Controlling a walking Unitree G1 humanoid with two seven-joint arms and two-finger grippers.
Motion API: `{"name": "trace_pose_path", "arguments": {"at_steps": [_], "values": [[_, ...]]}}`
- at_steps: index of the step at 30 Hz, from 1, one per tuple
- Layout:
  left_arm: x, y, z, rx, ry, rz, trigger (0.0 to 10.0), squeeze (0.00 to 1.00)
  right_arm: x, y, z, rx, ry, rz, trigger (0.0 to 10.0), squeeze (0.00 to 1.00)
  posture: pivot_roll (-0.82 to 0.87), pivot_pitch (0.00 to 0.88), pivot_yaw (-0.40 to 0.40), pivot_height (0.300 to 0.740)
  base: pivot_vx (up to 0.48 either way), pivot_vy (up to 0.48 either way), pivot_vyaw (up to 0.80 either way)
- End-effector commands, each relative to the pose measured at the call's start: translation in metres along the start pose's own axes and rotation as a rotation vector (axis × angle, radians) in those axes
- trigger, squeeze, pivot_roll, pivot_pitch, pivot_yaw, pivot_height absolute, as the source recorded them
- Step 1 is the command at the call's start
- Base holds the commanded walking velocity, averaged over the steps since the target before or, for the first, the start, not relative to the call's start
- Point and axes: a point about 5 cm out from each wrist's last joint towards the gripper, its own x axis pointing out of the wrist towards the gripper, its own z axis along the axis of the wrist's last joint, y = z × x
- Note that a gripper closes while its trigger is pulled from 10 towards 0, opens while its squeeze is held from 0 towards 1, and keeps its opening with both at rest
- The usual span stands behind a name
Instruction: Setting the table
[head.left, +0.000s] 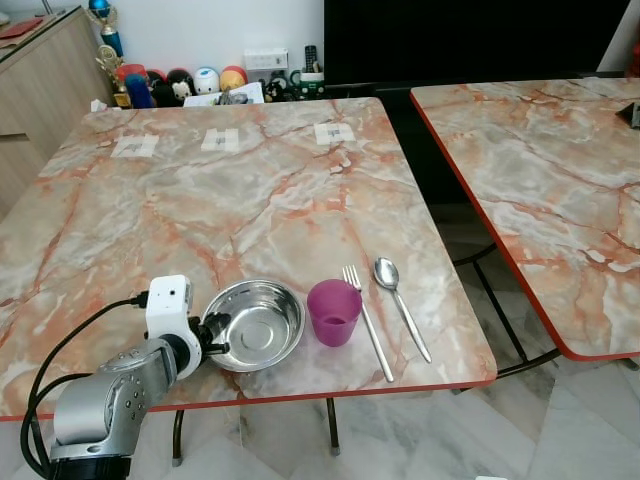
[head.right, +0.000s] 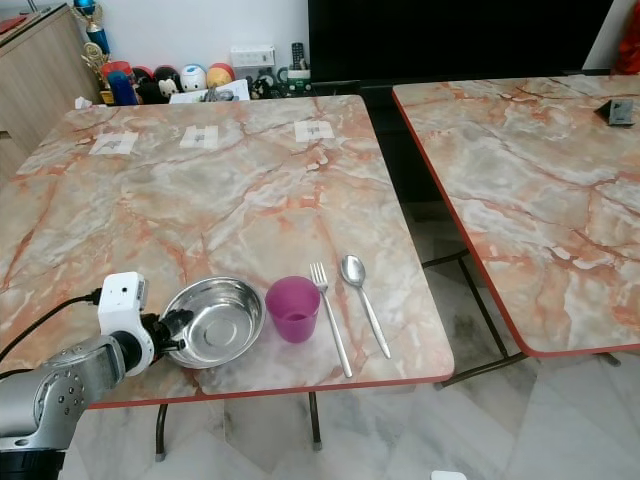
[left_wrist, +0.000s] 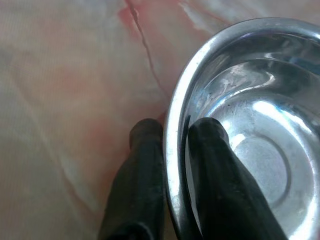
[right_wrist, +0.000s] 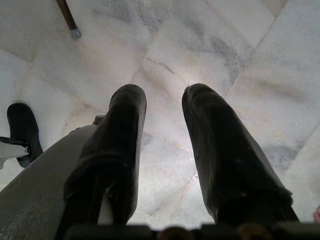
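Note:
A steel bowl (head.left: 255, 322) rests on the marble table (head.left: 200, 210) near its front edge. My left gripper (head.left: 213, 335) is shut on the bowl's left rim; in the left wrist view one finger (left_wrist: 220, 165) lies inside the steel bowl (left_wrist: 260, 130) and the other outside. Just right of the bowl stands a purple cup (head.left: 333, 311), then a fork (head.left: 366, 320) and a spoon (head.left: 396, 300) lying side by side. My right gripper (right_wrist: 162, 150) hangs open over the floor.
A second marble table (head.left: 540, 180) stands to the right, across a gap. Toys and a trophy (head.left: 105, 30) line the back wall behind the near table. Three paper labels (head.left: 220, 140) lie at its far side. A wooden cabinet (head.left: 40, 70) stands at far left.

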Motion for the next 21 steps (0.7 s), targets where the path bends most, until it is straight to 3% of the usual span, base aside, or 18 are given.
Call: {"name": "trace_pose_path", "arguments": {"at_steps": [1, 13, 21], "values": [[-0.0033, 0.0053, 0.0004, 0.004, -0.004, 0.034, 0.0, 0.00, -0.0015, -0.0025, -0.0046, -0.005, 0.014, -0.005, 10.0, 0.00, 0.09, 0.111, 0.003, 0.740, 0.000, 0.000, 0.00], [-0.0043, 0.0065, -0.0001, 0.006, -0.023, 0.058, 0.0, 0.00, -0.0013, -0.0038, -0.0036, -0.011, 0.013, -0.003, 10.0, 0.00, 0.09, 0.107, -0.006, 0.740, 0.000, 0.000, 0.00], [-0.0089, 0.0147, 0.0052, -0.025, -0.155, 0.130, 0.0, 0.00, -0.0012, -0.0048, -0.0031, -0.017, 0.014, -0.003, 10.0, 0.00, 0.09, 0.107, -0.012, 0.740, 0.000, 0.000, 0.00]]}}
